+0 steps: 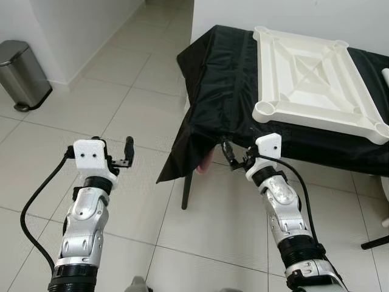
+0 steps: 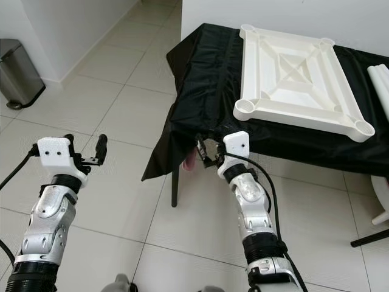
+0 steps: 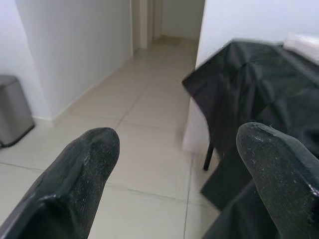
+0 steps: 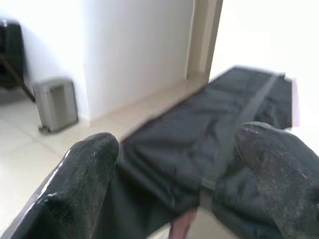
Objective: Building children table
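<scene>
The tabletop (image 1: 316, 76) lies upside down on a table draped in a black cloth (image 1: 219, 91), its ribbed underside facing up and its four round corner sockets bare. No leg is fitted in any of them, so we judge the build to be barely begun, if begun at all: the top is laid out ready and everything else is left to do.

At the far right edge of the cloth, just beside the tabletop, we see a white cylinder (image 2: 380, 85) that may be a leg, though too little of it shows for us to be sure. Another pale shape sits low at the right by the floor, and we cannot tell what it is.

Our left gripper (image 1: 121, 155) is raised over the tiled floor (image 1: 121, 109), well apart from the table, its fingers (image 3: 79, 174) spread with nothing between them. Our right gripper (image 1: 234, 157) is at the near edge of the cloth, below the tabletop's near left corner; its fingers (image 4: 84, 184) are also parted and empty, with dark cloth beyond them. Whether it touches the cloth we cannot tell.

A metal bin (image 1: 21, 70) stands by the wall to our left, well away from the work.

What remains, as we judge it, is to take a leg, seat it in a socket, repeat for the other corners, then turn the table upright.
</scene>
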Controlling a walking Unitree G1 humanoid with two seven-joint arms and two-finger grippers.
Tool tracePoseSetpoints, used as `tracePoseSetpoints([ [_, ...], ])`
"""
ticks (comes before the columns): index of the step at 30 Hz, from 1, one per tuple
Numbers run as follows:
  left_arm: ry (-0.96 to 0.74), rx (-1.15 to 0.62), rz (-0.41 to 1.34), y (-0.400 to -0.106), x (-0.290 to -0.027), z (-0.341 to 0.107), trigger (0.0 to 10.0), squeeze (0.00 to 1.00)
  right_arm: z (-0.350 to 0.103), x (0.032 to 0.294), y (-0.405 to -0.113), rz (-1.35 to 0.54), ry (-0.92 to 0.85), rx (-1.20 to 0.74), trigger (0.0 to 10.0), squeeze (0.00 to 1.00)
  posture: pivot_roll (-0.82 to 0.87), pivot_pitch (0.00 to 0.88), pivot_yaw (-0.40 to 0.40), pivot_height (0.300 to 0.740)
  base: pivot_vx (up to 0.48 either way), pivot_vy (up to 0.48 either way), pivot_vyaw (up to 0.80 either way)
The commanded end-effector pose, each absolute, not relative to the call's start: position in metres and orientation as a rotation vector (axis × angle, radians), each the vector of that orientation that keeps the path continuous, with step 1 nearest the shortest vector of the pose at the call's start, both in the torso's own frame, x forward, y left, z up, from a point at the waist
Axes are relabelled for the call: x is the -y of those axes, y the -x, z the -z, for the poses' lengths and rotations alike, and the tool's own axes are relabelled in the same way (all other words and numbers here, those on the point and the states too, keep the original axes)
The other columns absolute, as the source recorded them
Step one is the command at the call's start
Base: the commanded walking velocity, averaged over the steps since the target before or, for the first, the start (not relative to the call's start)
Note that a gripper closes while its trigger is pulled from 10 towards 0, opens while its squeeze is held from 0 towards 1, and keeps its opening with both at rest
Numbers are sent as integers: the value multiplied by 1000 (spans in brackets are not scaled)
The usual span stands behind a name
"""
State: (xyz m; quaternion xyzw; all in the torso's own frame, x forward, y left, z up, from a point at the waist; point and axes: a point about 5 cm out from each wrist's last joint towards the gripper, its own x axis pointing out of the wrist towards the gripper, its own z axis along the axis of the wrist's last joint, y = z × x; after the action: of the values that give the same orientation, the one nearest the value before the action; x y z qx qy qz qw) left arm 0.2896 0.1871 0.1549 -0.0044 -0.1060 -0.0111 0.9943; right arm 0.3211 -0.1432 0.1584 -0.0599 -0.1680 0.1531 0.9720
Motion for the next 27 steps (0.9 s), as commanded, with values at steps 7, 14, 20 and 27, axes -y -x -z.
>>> tracePoseSetpoints([
  [7, -6, 175, 23, -285, -190, -155, 10000, 0, -163, 151, -316, -295, 73, 321, 10000, 0, 15, 71, -31, 740, 0, 0, 0],
  [14, -9, 154, 28, -277, -188, -149, 10000, 0, -159, 148, -310, -305, 123, 304, 10000, 0, 8, 86, -38, 740, 0, 0, 0],
  [20, -22, 180, 50, -283, -184, -157, 10000, 0, -166, 145, -316, -311, 126, 314, 10000, 0, 10, 90, -40, 740, 0, 0, 0],
  [27, -29, 173, 62, -285, -184, -160, 10000, 0, -168, 143, -317, -316, 121, 306, 10000, 0, 17, 91, -41, 740, 0, -182, 0],
])
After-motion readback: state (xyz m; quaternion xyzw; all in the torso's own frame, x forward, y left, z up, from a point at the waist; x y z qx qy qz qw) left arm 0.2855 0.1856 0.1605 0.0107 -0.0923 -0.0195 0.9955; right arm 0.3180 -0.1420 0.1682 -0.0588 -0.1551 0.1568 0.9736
